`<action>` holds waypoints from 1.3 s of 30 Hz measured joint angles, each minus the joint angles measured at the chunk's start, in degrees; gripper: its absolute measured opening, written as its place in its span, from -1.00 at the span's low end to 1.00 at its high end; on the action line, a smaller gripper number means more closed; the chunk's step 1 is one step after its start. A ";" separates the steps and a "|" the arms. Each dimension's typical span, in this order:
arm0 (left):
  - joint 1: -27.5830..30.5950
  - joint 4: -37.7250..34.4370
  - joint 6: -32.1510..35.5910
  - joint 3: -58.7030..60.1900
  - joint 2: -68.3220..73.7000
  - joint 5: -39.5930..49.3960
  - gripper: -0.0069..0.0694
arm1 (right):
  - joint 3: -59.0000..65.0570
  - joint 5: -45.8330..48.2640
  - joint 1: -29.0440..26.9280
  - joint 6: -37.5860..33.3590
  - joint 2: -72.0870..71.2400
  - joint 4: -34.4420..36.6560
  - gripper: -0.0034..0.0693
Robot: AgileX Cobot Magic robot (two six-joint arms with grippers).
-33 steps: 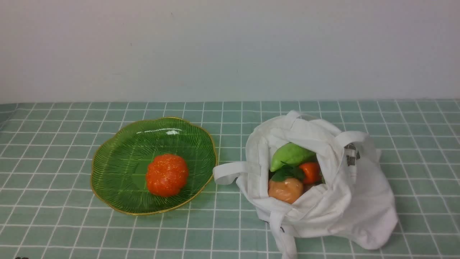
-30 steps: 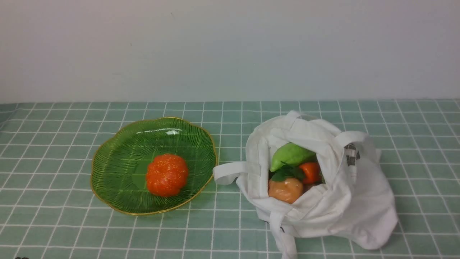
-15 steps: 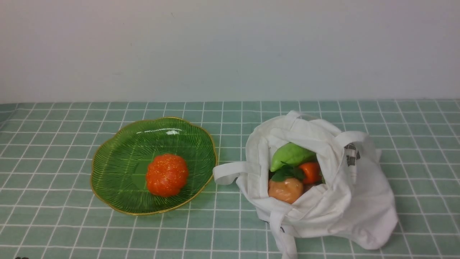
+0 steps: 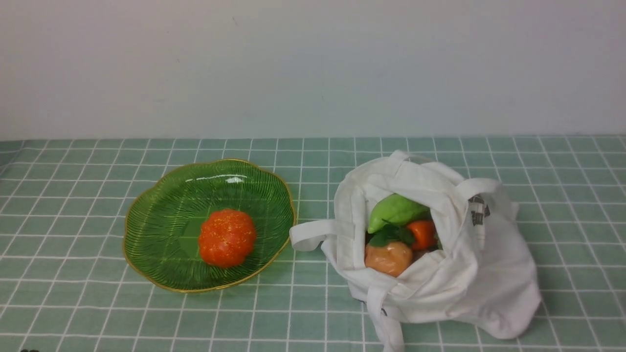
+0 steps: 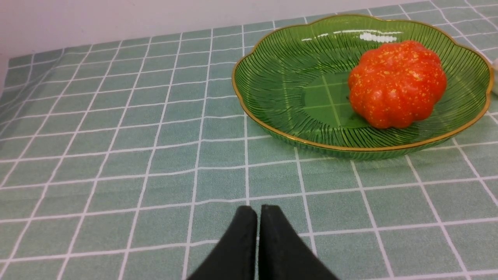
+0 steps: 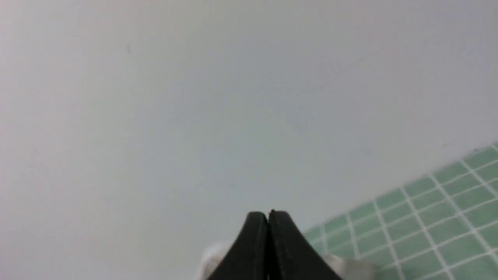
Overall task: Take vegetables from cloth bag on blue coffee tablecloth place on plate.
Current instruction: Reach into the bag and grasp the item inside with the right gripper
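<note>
On the blue cloth [image 4: 313, 303], the green, gold-rimmed plate [image 4: 161, 230] sits left of centre, holding a red vegetable [image 4: 227, 238]. Right of centre, the slumped white bag [image 4: 508, 283] gapes, showing green [image 4: 397, 212], orange [image 4: 422, 234] and tan [image 4: 389, 258] vegetables.

- Soft, fairly even light is falling over the pale wall [image 4: 313, 68] and the checked cloth [image 4: 313, 313] in the front view; its source is lying out of sight.
- The green plate [image 4: 166, 210] is catching small white glare spots near its far rim, and they are showing again in the left wrist view.
- The white bag [image 4: 508, 283] is showing gentle shading in its folds, while its opening is looking darker inside.
- The left wrist view is looking crisp, its red vegetable [image 5: 397, 83] giving off small glints.
- The right wrist view is appearing hazy, with cloth lines and bag blurring.
</note>
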 joint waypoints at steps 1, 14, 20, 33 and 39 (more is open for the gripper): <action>0.00 0.00 0.00 0.00 0.00 0.00 -0.84 | 0.00 -0.77 0.00 0.43 0.00 0.80 -0.95; 0.00 0.00 0.00 0.00 0.00 0.00 -0.84 | -16.38 4.42 4.46 10.28 5.89 -6.54 -0.95; 0.00 0.00 0.00 0.00 0.00 0.00 -0.84 | -39.28 36.05 15.38 6.61 27.89 -11.13 -0.95; 0.00 0.00 0.00 0.00 0.00 0.00 -0.84 | -69.90 57.27 32.75 -9.45 73.79 -7.28 -0.95; 0.00 0.00 0.00 0.00 0.00 0.00 -0.84 | -80.49 62.92 30.98 -12.30 89.19 -1.66 -0.95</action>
